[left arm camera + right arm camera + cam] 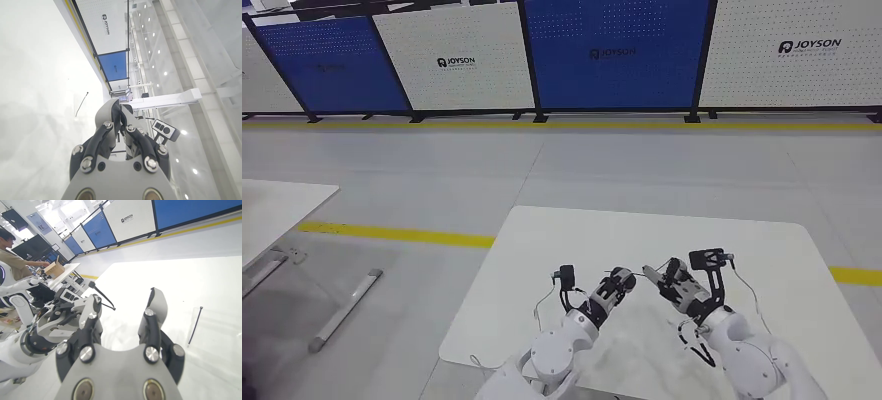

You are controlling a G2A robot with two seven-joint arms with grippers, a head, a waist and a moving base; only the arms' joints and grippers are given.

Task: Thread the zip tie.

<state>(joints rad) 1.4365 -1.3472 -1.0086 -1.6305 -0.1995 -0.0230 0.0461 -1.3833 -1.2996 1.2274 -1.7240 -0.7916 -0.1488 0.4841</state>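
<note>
From the top view, the left jaws and right jaws hang tip to tip, very near each other above the near part of the tabletop [542,300]. With so little room between them, one could knock the other and jolt the tie out of line. The tie itself shows only as a thin dark line here.

In the left wrist view, the left jaws are pressed together, and whatever they pinch is hidden between the pads. A loose zip tie [81,104] lies flat on the tabletop, well apart from these jaws. If the grip slackened, the pinched tie would probably drop and the threading would have to start over.

In the right wrist view, the right jaws stand wide open with nothing in them. The left jaws are just beside one right finger, clamped on the held zip tie [103,295]. Its head stands clear of the grip, and the band runs to a sharp bend and doubles back. That bend appears to sit inside the right jaws' gap, close to the finger nearest the left arm, though depth is hard to judge. If the right jaws closed on the bend rather than the free end, the band would likely kink and the tail would miss the head's slot. The thin band could also flex away. The loose zip tie lies outside the gap, beyond the other finger.
</note>
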